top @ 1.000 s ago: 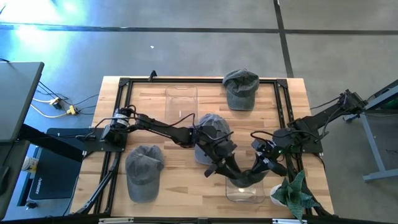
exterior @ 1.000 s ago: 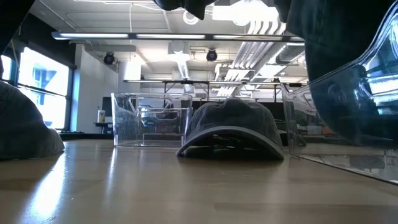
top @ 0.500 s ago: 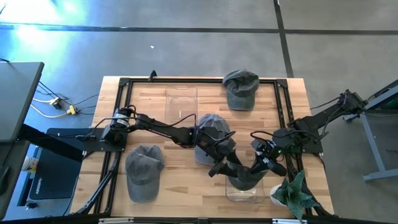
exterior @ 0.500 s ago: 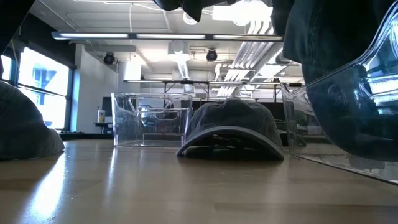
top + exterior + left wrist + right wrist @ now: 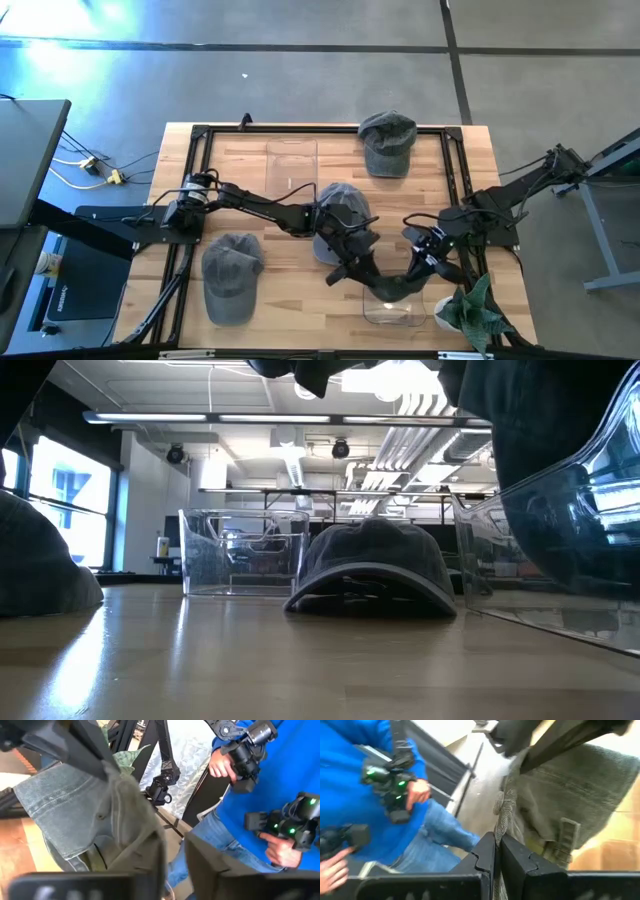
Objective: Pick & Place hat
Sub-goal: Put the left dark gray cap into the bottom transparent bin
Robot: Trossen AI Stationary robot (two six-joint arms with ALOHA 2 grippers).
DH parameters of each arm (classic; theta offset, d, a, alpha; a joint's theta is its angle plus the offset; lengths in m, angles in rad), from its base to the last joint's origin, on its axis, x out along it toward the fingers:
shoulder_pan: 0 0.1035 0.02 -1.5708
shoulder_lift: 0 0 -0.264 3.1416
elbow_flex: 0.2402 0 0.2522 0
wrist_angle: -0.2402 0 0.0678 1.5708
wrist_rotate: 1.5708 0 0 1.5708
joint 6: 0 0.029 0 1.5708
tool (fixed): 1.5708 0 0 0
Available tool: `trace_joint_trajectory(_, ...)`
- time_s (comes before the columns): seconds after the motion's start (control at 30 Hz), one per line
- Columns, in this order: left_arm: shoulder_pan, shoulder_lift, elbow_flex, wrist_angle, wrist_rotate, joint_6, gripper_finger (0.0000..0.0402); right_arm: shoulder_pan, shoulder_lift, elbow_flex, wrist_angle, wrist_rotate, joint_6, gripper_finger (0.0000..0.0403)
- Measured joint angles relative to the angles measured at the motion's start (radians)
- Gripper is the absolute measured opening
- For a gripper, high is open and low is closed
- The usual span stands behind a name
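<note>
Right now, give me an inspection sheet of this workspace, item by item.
Surface: wooden table inside a black frame.
Job's things: held hat over the near clear bin; three more hats lie on the table, the far hat, the middle hat and the near-left hat; a second clear bin stands at the far side.
Clutter: potted plant at the near right corner.
Grippers: left gripper and right gripper both at the held hat; the right is shut on its fabric.
Cables: loose cables on the floor to the left.
Surroundings: a person in a blue top holding controllers.
</note>
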Motion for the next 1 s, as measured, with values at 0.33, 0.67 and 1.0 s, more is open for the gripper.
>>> trace_joint_trajectory(0.33,0.000,0.000,0.000,0.000,0.007,0.023,0.0009,-0.001,-0.001,0.000,0.017,-0.093,0.002,0.0065)
trace_joint_trajectory(0.67,0.000,0.000,0.000,0.000,-0.110,0.020,0.0002,0.035,0.035,-0.002,-0.100,-0.012,-0.131,0.0242)
trace_joint_trajectory(1.0,0.000,-0.002,0.000,-0.001,-0.158,0.020,0.0001,0.093,0.085,-0.002,-0.073,-0.050,-0.126,0.0158)
